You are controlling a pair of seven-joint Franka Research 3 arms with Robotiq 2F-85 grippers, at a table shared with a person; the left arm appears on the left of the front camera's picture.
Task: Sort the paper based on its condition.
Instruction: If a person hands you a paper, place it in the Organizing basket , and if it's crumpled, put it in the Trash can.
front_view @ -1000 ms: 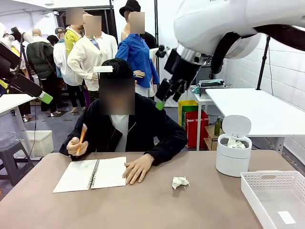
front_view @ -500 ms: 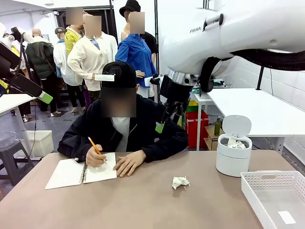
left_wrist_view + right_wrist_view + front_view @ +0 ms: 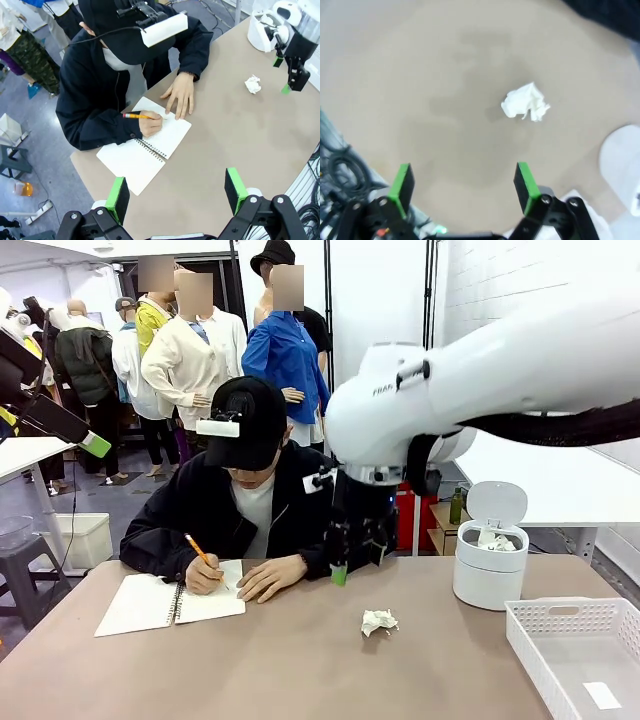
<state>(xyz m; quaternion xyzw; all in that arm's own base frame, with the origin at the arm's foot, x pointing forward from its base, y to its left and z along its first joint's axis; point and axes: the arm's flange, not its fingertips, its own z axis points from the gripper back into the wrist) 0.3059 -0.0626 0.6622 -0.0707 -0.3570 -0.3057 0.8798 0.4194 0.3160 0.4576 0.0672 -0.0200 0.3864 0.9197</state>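
One crumpled white lump of paper [image 3: 378, 621] lies on the brown table [image 3: 300, 670], to the right of centre. My right gripper [image 3: 350, 565] hangs open well above the table, a little behind and to the left of the lump. In the right wrist view the paper [image 3: 526, 102] lies ahead of the open green pads [image 3: 525, 181], off to the right, with nothing between them. My left gripper [image 3: 176, 195] is open, high over the table's left side. From there the paper [image 3: 253, 84] shows far off beside the right gripper [image 3: 292, 67].
A white lidded bin [image 3: 489, 565] at the right holds more crumpled paper. A white basket [image 3: 580, 650] at the front right holds a small flat label. A person across the table writes in a spiral notebook [image 3: 150, 605], one hand [image 3: 270, 578] flat on the table.
My right arm has swung down from high up, lowering its open gripper towards the table near the paper. The person has bent over the notebook and started writing.
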